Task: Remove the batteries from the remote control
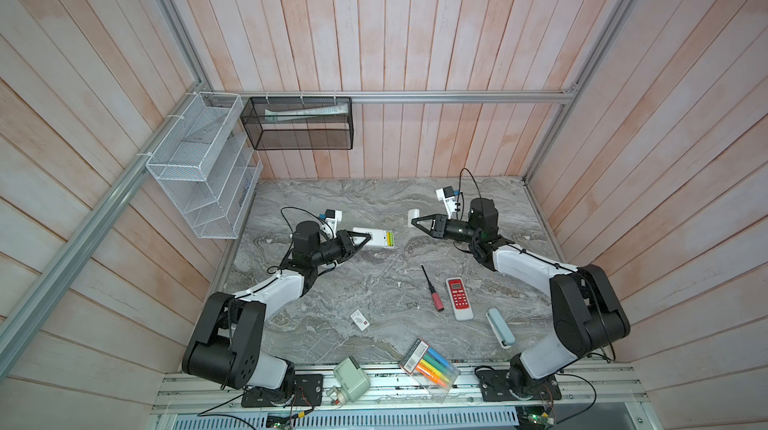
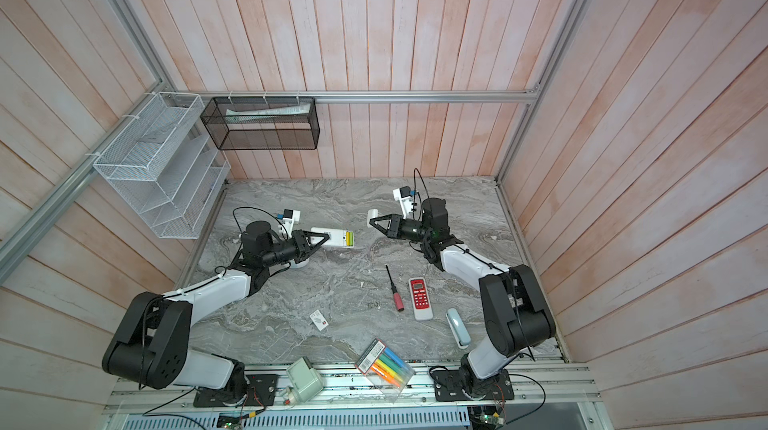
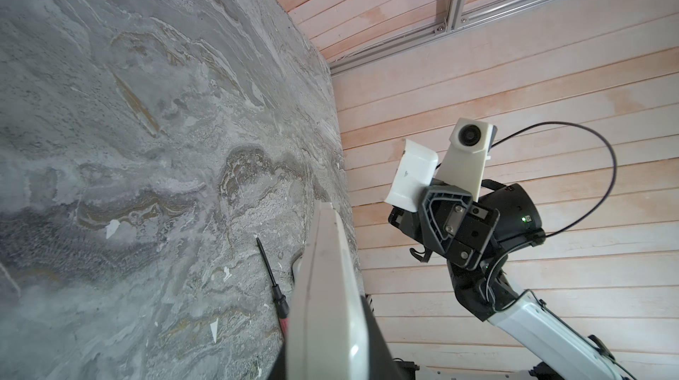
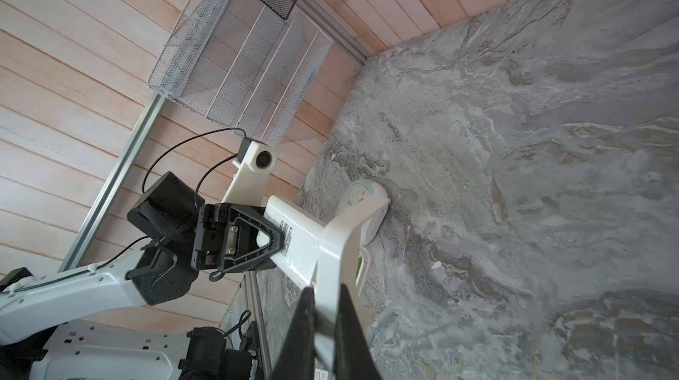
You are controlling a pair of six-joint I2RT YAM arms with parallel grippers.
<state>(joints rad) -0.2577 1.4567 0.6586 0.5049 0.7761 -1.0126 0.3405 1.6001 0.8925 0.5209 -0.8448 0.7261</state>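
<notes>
Both grip: left end effector point(image 1: 365, 240) clamps the remote control point(image 1: 380, 236), right end effector point(image 1: 413, 223) pinches its cover point(image 1: 413, 213); lay that well clear of it

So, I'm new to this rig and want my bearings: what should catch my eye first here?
The left gripper, left of centre, grips a white remote whose open bay shows yellow-green batteries. Facing it, the right gripper pinches a small white cover. A red-and-white remote lies nearer the front, beside a screwdriver.
</notes>
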